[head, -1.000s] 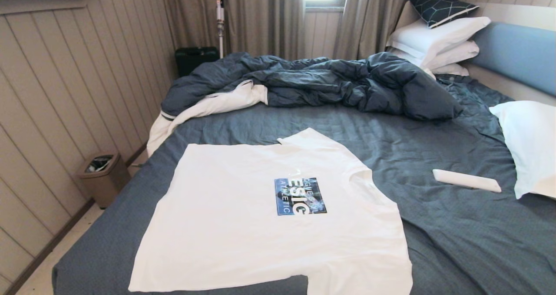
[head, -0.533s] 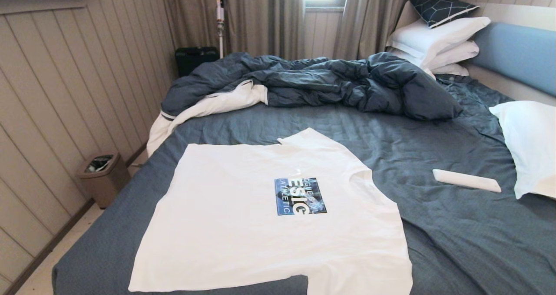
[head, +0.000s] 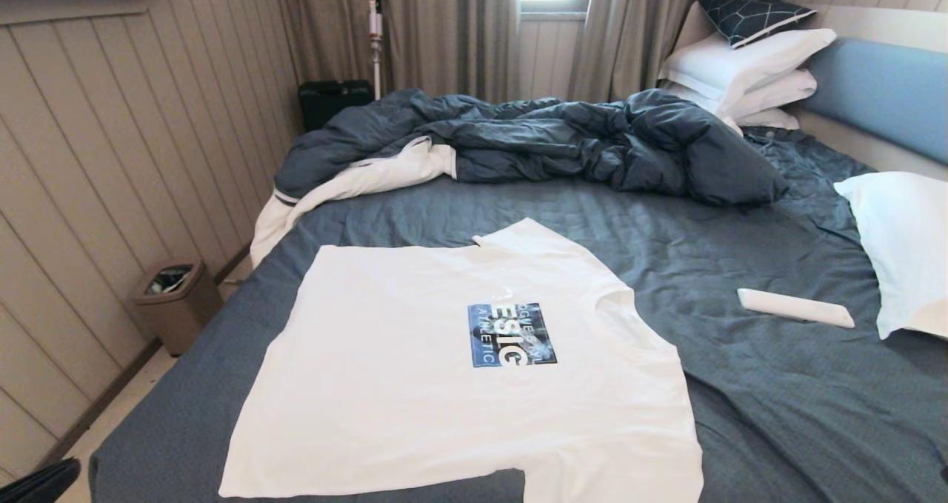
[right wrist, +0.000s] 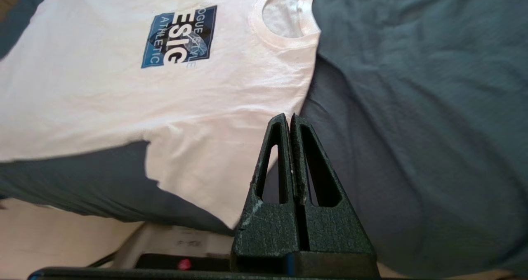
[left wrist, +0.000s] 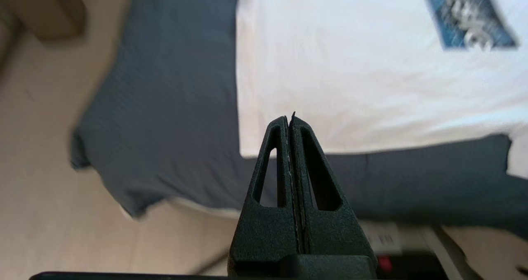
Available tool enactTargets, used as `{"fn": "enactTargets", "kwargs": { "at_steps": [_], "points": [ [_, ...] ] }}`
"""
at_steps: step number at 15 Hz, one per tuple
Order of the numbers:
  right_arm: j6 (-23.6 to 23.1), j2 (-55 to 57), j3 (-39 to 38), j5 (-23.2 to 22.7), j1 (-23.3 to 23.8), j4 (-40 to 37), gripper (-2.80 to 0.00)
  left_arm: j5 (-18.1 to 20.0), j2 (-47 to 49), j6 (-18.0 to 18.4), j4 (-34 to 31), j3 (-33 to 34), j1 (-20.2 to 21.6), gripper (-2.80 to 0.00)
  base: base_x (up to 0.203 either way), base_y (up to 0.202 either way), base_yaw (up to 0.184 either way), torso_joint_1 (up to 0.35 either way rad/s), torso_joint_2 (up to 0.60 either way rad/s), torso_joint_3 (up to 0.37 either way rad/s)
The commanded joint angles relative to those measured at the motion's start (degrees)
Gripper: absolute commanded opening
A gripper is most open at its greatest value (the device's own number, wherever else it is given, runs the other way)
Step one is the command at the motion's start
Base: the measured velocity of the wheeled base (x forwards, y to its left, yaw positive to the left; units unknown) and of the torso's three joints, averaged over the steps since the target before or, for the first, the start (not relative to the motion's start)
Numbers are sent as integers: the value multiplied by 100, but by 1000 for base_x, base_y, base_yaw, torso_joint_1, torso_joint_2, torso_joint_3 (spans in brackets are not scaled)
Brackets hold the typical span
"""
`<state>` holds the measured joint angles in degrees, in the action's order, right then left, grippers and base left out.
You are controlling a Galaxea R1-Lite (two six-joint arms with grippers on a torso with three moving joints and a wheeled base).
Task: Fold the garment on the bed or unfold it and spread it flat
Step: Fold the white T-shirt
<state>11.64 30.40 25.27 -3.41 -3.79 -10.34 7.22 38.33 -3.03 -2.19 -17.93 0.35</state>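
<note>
Head view: the white T-shirt (head: 459, 370) lies flat, print up, in the lower middle of the frame on the bed (head: 778, 414), its nearest sleeve going over the bottom edge of the frame. A small white flat object (head: 795, 307) lies at the right, well apart from the shirt, and the rumpled duvet (head: 563, 144) fills the upper middle. Between them the sheet gives free room. A dark tip at the lower left corner is probably the left arm.

Left wrist view: the left gripper (left wrist: 291, 127), fingers pressed together and holding nothing, is above the shirt's hem corner (left wrist: 247, 148), close to the mattress edge. A pinch there could catch the sheet too, or pull the cloth off the bed.

Right wrist view: the right gripper (right wrist: 288, 125), also closed and empty, is near the sleeve (right wrist: 198, 189) that hangs at the bed's edge. This hanging part may slide down if it is dragged.
</note>
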Motion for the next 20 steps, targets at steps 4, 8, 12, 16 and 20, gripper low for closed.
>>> {"fn": "enactTargets", "kwargs": {
  "at_steps": [4,8,12,16,20],
  "points": [
    [851,2896,824,-387,294,880,-280,427,4006,-66,1385,5,0,-280,0,0,0,0,0,0],
    [957,3458,1333,-1177,1058,668,-280,1581,5292,-64,2127,-302,189,-280,0,0,0,0,0,0],
    [805,3903,1710,-1588,1474,630,-280,2674,5667,33,640,-1561,1013,-280,0,0,0,0,0,0],
    [805,3991,1857,-1627,1495,621,-280,3129,6359,1085,-455,-1980,1652,-280,0,0,0,0,0,0],
    [826,4018,2123,-1627,1504,609,-280,3085,6685,1121,-382,-2113,1661,0,0,0,0,0,0,0]
  ]
}}
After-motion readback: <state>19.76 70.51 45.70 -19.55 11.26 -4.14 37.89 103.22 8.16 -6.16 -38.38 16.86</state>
